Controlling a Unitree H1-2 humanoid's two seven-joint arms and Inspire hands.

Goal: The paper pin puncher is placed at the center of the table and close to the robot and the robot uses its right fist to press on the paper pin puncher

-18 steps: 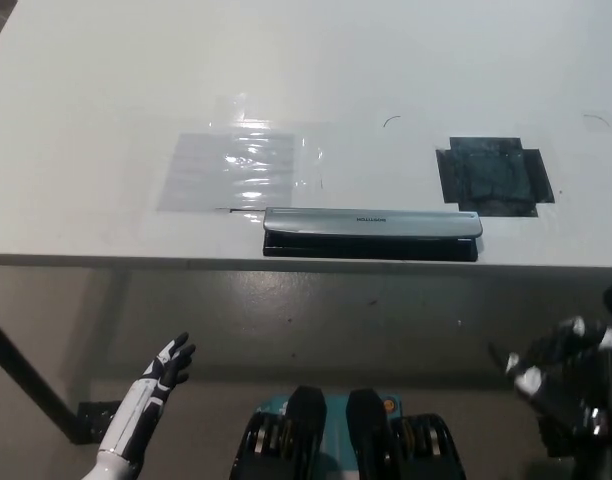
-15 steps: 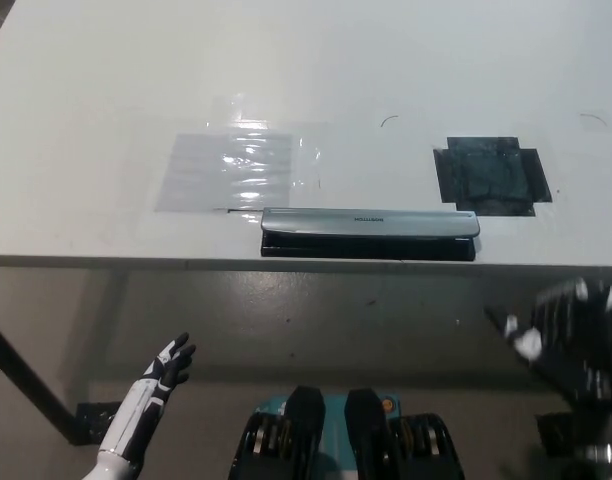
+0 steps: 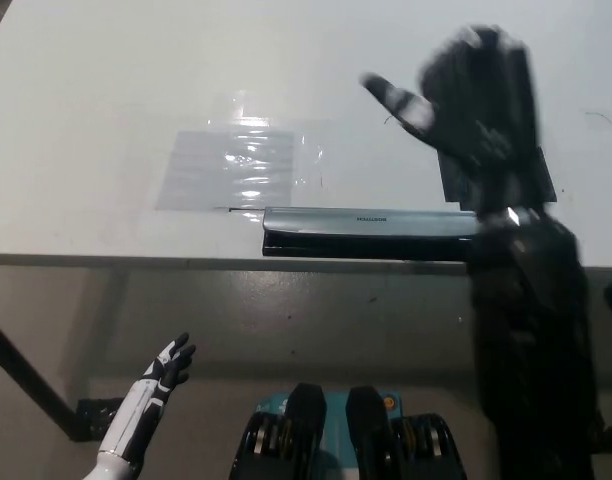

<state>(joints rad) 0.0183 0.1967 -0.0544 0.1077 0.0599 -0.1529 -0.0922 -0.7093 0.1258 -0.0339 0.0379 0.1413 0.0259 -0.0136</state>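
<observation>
To press well, the right hand point(image 3: 471, 105) should first curl into a firm fist and come down on the middle of the paper pin puncher point(image 3: 371, 232), which lies below and left of its fingers at the near edge of the table point(image 3: 86, 100). The hand is blurred, seems partly spread, and holds nothing. The left hand point(image 3: 166, 368) rests low, fingers apart

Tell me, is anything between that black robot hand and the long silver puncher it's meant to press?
Nothing visible is. The right robot hand, motion-blurred, is raised over the table above the puncher's right end; only bare tabletop and a flat black patch lie near. The clear sheet lies leftward. The left robot hand rests low, below the table edge.
</observation>
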